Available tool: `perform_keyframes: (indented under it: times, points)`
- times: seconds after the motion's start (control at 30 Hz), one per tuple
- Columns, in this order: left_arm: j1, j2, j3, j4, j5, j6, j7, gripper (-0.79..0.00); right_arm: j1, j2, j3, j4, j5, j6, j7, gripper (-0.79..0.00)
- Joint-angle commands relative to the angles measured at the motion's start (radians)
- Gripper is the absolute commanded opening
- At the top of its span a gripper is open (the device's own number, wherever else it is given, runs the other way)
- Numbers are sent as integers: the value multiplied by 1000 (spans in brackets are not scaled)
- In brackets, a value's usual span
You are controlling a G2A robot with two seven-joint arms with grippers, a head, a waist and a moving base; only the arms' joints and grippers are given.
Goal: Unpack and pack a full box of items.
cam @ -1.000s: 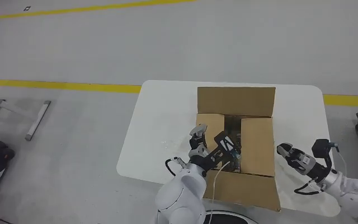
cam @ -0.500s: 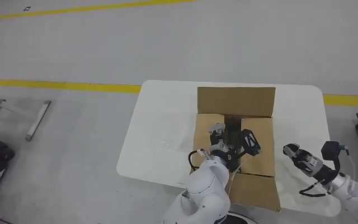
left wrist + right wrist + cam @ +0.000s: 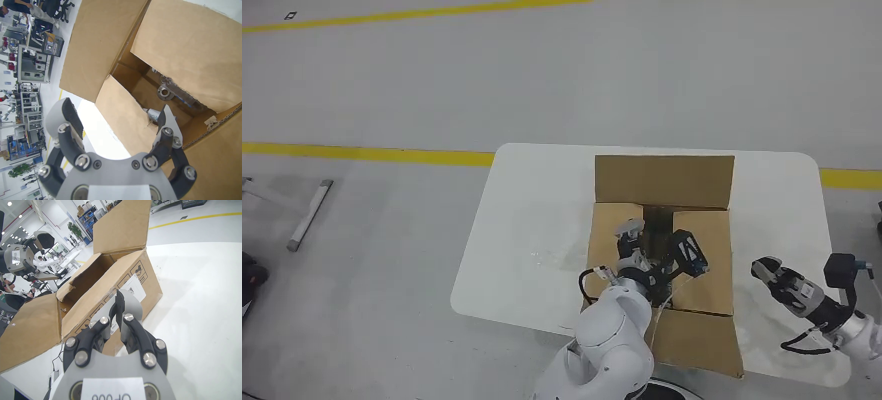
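Left gripper (image 3: 116, 108): shifted from beside the box (image 3: 664, 181) to above its open mouth; fingers apart, empty. Right gripper (image 3: 118, 302): drifted outward, fingers together, empty. Metal flange (image 3: 165, 92) inside; box rests on table (image 3: 527, 230); unpacking judged about to start

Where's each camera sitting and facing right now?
Top view: overhead, looking down at the white table and open brown cardboard box; both arms show.
Left wrist view: on that wrist, looking into the box past the open left end effector.
Right wrist view: beside the box, facing its side past the shut right end effector.
All share the box.
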Motion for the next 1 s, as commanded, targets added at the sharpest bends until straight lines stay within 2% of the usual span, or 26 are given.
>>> perform_keyframes:
  times: [0.0,0.07,0.13,0.3,0.53,0.7,0.83,0.97]
  points:
    - [-7,-6,26,29,8,29,12,0,2,-2,0,-2,-4,-3,7,-785]
    - [-22,-14,56,73,40,42,-3,0,3,-4,2,-2,-7,-6,11,-785]
    - [-28,-30,70,110,6,97,-58,0,3,-6,5,-2,-10,-6,14,-785]
    - [-68,-61,104,196,-3,163,-180,0,3,-12,4,-5,-10,-8,18,-785]
    - [-127,-97,149,304,95,179,-317,0,1,-21,3,-8,-17,-13,23,-785]
    - [-146,-111,167,366,181,194,-350,0,1,-26,8,-8,-21,-17,24,-785]
    - [-146,-122,158,389,231,216,-400,0,1,-30,13,-8,-22,-20,28,-785]
    - [-141,-131,146,394,252,221,-404,0,1,-33,18,-8,-23,-20,34,-785]
